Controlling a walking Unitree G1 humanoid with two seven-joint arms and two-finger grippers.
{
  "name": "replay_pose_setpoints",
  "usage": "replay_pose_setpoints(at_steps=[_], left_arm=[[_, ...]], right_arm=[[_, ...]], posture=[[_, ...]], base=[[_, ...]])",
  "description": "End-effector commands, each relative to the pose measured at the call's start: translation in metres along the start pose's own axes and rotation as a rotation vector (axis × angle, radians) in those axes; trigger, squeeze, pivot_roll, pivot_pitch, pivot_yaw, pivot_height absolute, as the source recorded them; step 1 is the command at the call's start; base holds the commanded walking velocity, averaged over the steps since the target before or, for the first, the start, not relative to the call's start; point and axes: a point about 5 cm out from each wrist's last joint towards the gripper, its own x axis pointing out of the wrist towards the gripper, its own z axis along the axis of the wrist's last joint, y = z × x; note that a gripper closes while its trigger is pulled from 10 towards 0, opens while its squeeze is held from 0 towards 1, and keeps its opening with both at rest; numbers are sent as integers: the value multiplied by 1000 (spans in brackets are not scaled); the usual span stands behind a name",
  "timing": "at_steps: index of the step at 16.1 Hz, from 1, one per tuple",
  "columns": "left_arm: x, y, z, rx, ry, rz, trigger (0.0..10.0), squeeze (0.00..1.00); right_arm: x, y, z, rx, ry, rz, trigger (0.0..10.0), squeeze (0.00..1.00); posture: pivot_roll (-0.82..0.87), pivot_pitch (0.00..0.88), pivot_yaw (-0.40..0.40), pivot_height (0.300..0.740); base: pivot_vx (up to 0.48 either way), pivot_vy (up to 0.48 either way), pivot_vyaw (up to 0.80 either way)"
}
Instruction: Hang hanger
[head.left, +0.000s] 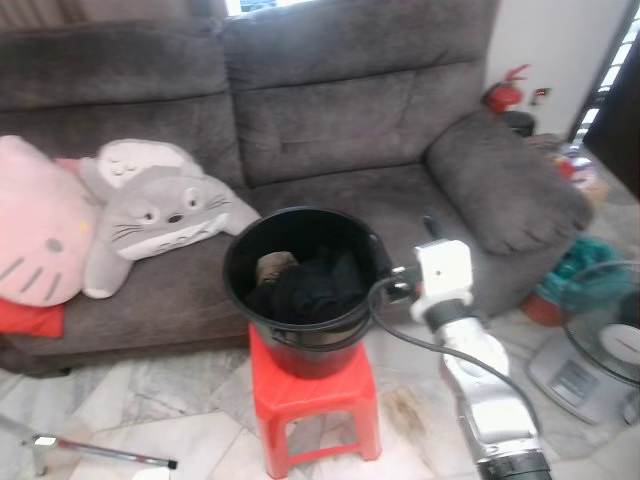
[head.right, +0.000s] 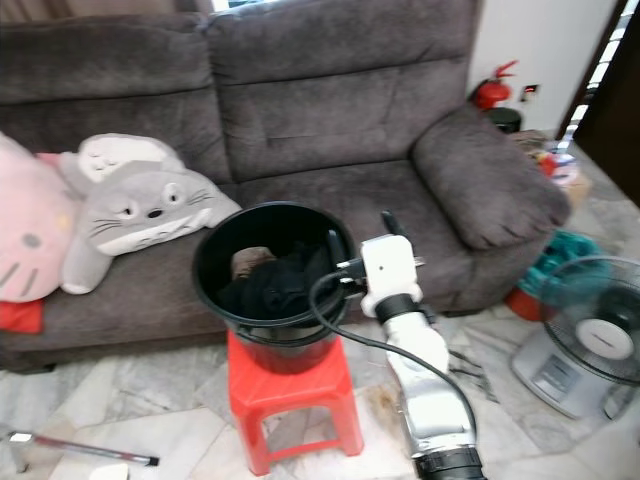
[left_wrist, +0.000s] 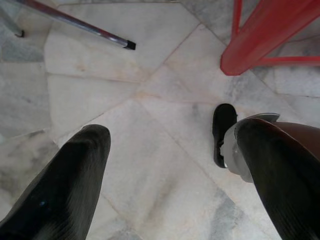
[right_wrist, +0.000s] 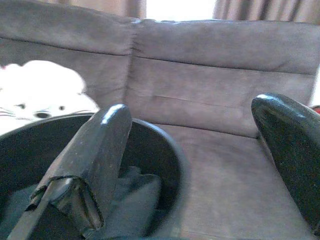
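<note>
Black and round, a bucket (head.left: 300, 290) sits on a red stool (head.left: 312, 405) just in front of the grey sofa (head.left: 330, 120); we see dark clothes (head.left: 315, 285) heaped inside it. We cannot make out a hanger among them. Our right gripper (right_wrist: 200, 155) hovers at the bucket's right rim with its fingers (right_wrist: 100, 160) spread apart, holding nothing. Our left gripper (left_wrist: 170, 175) hangs low over the marble floor (left_wrist: 150, 100), fingers also parted and empty. On the sofa's left lie a grey plush toy (head.left: 150, 215) and a pink cushion (head.left: 35, 230). To the far right stands a fan (head.right: 600, 340).
</note>
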Motion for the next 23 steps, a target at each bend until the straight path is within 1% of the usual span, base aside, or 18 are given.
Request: replay_pose_setpoints(at_steps=[1,3,6,8,10,12,16,23], left_arm=[[0,3,-1,-1,16,13,10000,0],[0,4,0,-3,12,21,10000,0],[1,3,4,-14,1,23,10000,0],[1,3,4,-19,1,23,10000,0],[1,8,4,-22,4,27,10000,0],[0,16,3,-23,11,35,10000,0],[-1,22,2,-23,19,39,10000,0],[-2,21,-3,-24,36,38,10000,0]], right_arm=[[0,-3,5,2,-14,-8,10000,0],[0,-5,5,-9,-9,-13,10000,0],[6,-6,8,-9,-6,-24,10000,0],[5,-7,7,-10,-3,-27,10000,0],[5,-7,8,-11,-3,-26,10000,0],[5,-6,8,-11,-4,-27,10000,0],[5,-6,10,-11,-7,-30,10000,0],[5,-5,11,-18,-8,-24,10000,0]], posture=[[-130,0,83,740],[-124,0,80,740],[-116,0,74,740],[-113,0,72,740],[-110,0,72,740],[-109,0,73,740],[-112,0,74,740],[-110,0,73,740]], base=[[0,0,0],[0,0,0],[0,0,0],[0,0,0],[0,0,0],[0,0,0],[0,316,0],[0,311,0]])
